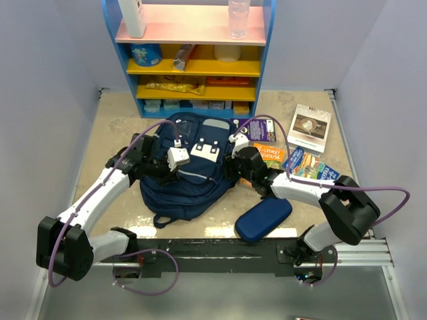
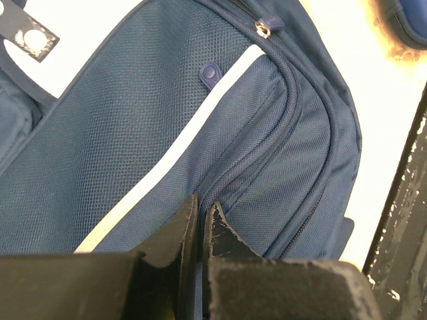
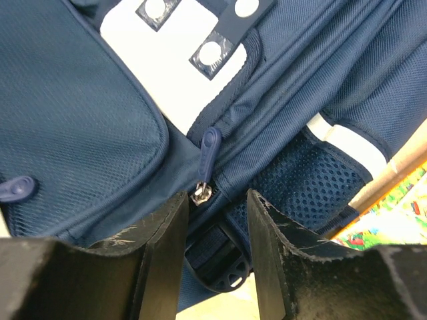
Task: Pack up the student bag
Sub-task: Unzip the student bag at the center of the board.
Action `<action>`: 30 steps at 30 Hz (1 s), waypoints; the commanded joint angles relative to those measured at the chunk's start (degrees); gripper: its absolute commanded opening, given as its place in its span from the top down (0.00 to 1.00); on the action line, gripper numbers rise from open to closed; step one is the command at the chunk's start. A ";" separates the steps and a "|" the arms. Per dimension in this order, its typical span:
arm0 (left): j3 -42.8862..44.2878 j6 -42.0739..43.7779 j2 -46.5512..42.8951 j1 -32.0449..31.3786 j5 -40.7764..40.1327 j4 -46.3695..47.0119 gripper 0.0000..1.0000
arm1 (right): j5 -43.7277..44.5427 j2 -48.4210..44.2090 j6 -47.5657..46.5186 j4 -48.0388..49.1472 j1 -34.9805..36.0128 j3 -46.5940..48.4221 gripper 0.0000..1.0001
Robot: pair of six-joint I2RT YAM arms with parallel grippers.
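Clearly, jaws of the left gripper (image 2: pixel 200 208) pinched the student bag (image 1: pixel 193 183) fabric; jaws of the right gripper (image 3: pixel 217 200) stood open astride its zipper slider (image 3: pixel 200 194).

Beige table (image 1: pixel 113 120) — student bag (image 1: pixel 190 193), blue case (image 1: pixel 263 219), books (image 1: pixel 309 127).

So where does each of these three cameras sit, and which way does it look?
Overhead: above and behind, looking down at table, backpack, left arm, right arm.
Left wrist: rides the left arm, looking past the shut left gripper at the backpack's stripe.
Right wrist: rides the right arm, past the open right gripper at a zip pull.
Shared: the backpack.
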 commanded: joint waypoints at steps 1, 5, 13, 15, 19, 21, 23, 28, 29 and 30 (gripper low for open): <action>0.77 2.24 -1.72 1.08 2.42 0.25 1.00 | -0.97 0.26 0.13 4.31 -0.05 2.33 0.55; 0.07 2.85 -1.81 0.99 2.60 -0.10 1.00 | -1.05 0.35 -0.22 5.36 -0.14 2.69 0.53; -0.46 3.03 -1.46 0.99 2.16 0.51 1.00 | -3.86 1.14 0.21 5.98 -0.22 2.86 0.51; -0.46 2.94 -1.37 1.08 2.33 0.60 1.00 | -3.78 2.28 0.21 5.72 -0.22 3.30 0.51; -0.46 3.21 -1.46 0.99 2.33 0.34 1.00 | -2.20 3.69 -0.13 6.07 -0.22 4.00 0.51; -0.46 3.38 -1.46 0.99 2.24 0.16 1.00 | -0.45 5.01 -0.57 4.93 -0.31 5.40 0.51; -0.55 3.38 -1.55 1.08 2.24 0.07 1.00 | 0.44 5.54 -0.93 4.57 -0.49 6.20 0.51; -0.81 3.38 -1.64 1.08 2.51 0.07 1.00 | 1.76 6.85 -1.54 4.92 -0.40 7.17 0.54; -0.90 3.47 -1.63 0.99 2.60 0.07 1.00 | 1.50 7.20 -1.80 4.84 -0.49 7.60 0.55; -0.99 3.47 -1.72 0.99 2.51 0.07 1.00 | 1.58 7.73 -1.98 4.92 -0.40 7.78 0.58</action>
